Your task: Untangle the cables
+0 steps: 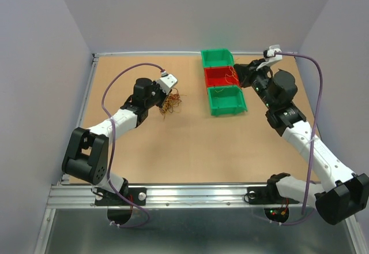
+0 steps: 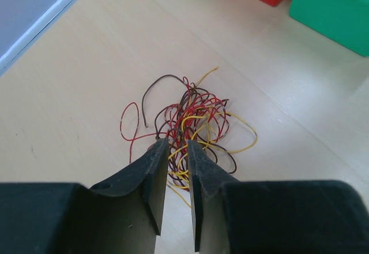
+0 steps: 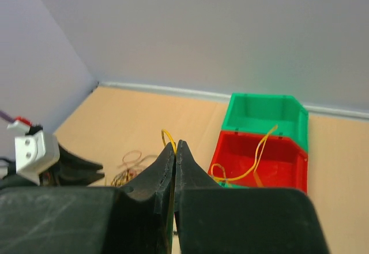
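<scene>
A tangle of thin red, yellow and dark cables (image 1: 170,103) lies on the table left of the bins. My left gripper (image 1: 163,100) hangs over its left edge. In the left wrist view the tangle (image 2: 193,118) spreads just beyond the left gripper (image 2: 177,144), whose jaws stand narrowly open with strands showing through the gap. My right gripper (image 1: 238,71) is by the red bin (image 1: 218,78). In the right wrist view the right gripper (image 3: 175,145) is shut on a yellow cable (image 3: 167,135) that loops out at the tips. The held yellow cable (image 3: 253,164) dangles over the red bin (image 3: 288,153).
Three bins stand in a row at the back centre: a green one (image 1: 217,57), the red one, and a second green one (image 1: 226,101) nearest. Grey walls enclose the table on the left, back and right. A metal rail (image 1: 184,193) runs along the near edge.
</scene>
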Tool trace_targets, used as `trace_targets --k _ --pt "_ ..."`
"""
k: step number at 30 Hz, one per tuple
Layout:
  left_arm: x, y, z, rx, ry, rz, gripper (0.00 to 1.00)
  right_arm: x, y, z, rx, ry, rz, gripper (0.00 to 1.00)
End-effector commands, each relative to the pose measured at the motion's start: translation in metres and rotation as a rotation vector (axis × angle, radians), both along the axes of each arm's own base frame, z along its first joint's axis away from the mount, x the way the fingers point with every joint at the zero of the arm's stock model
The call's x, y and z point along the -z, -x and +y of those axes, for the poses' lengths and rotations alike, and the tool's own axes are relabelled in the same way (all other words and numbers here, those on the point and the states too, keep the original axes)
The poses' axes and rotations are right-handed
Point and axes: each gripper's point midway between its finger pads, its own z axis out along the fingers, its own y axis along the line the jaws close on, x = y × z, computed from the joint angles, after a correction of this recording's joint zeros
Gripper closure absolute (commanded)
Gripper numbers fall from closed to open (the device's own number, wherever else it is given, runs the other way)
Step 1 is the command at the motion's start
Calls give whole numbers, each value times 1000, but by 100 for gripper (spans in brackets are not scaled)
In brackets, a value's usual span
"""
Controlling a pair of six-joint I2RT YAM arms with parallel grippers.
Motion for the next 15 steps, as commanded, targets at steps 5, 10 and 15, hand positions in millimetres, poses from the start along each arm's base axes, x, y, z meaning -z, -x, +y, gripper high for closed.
trace_targets --k 5,10,15 --pt "-24 3 -1 18 30 -64 68 54 13 9 -90 115 190 96" --pt "-16 1 -4 26 30 -41 68 88 12 0 -41 141 285 95" --pt "-14 1 -5 30 27 -33 68 120 12 -3 -23 171 377 95"
